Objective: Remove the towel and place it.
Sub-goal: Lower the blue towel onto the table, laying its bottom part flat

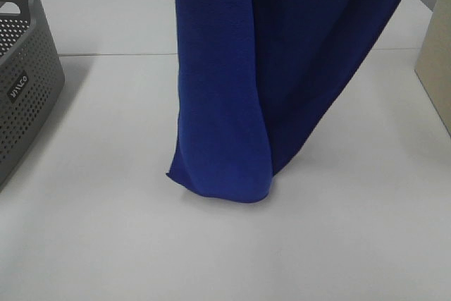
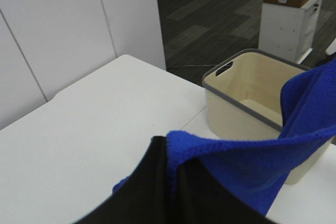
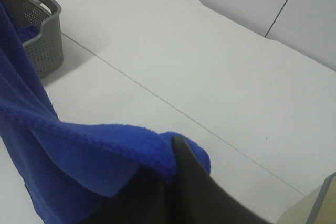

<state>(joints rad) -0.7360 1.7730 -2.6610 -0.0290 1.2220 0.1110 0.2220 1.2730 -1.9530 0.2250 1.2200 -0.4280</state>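
Towel point(image 1: 232, 103) hangs, lower edge touching table point(image 1: 106, 244) (well apart from basket point(image 1: 28, 89)).

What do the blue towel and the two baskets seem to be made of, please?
The towel looks like plush microfibre or terry cloth: matte, fuzzy nap, a stitched edge, soft folds. The grey basket seems moulded plastic, matte, with a grid of holes and a cut-out handle. The cream basket looks like plastic too: smooth solid walls, grey rim.

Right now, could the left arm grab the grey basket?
Probably not. The left fingers are shut on the towel, which hangs down towards the table. The way to the grey basket looks free, but those fingers are already full.
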